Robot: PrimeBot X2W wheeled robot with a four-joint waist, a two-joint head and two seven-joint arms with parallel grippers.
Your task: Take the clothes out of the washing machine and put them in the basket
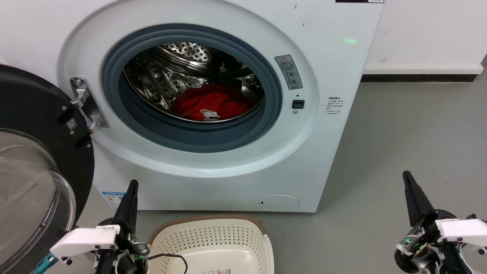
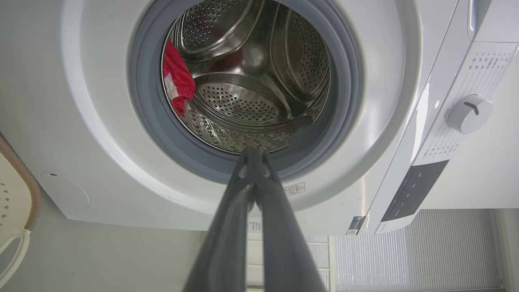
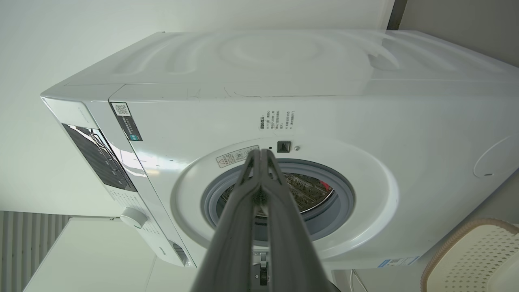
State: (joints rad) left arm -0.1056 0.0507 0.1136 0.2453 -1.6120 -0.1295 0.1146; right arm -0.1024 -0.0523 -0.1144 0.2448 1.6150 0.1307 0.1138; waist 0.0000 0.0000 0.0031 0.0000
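Clothes (image 1: 211, 102) in drum (image 1: 167, 72), well beyond closed jaws

One washing machine (image 1: 331, 152), one basket (image 1: 205, 220), one clothes heap (image 1: 213, 101), one left end effector (image 1: 133, 185), one right end effector (image 1: 406, 176)

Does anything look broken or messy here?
Nothing is spilled or broken. The washing machine has a few small dark scuffs near the top right of its front. A thin black cable by the left gripper loops over the basket.
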